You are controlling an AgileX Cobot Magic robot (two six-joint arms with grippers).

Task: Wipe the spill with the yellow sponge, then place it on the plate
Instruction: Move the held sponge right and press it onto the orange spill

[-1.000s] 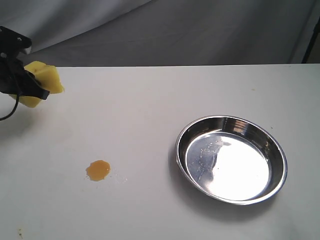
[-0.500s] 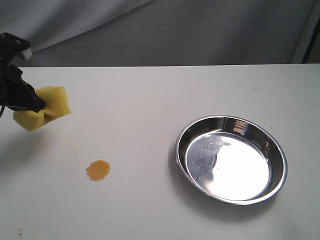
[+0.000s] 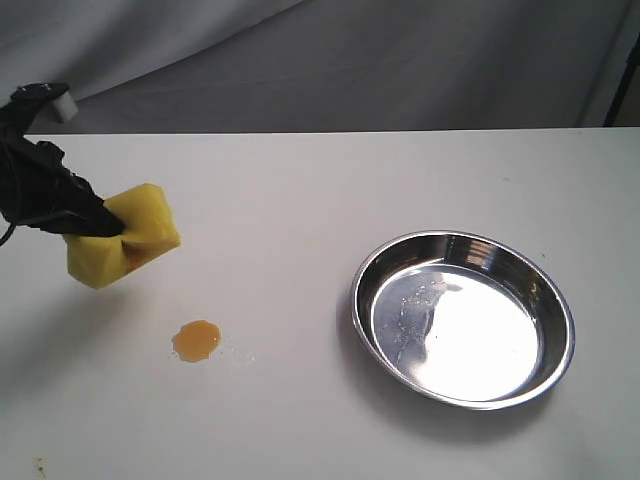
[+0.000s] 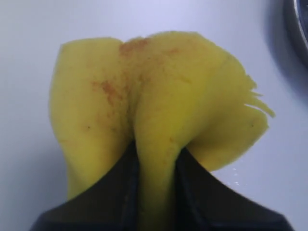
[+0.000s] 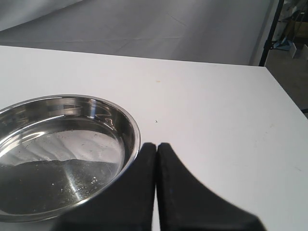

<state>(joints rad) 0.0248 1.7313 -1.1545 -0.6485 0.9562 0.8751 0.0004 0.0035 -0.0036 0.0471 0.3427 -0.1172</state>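
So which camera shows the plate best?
The exterior view: the whole plate shows, rim to rim. The right wrist view cuts off part of it; the left wrist view catches only a blurred sliver of rim.

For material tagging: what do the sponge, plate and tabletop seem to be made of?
The yellow sponge: soft matte foam, likely; it buckles deeply where pinched. The plate: polished metal, probably stainless steel; mirror-bright glare and reflections. The tabletop: smooth matte white; the material itself cannot be told.
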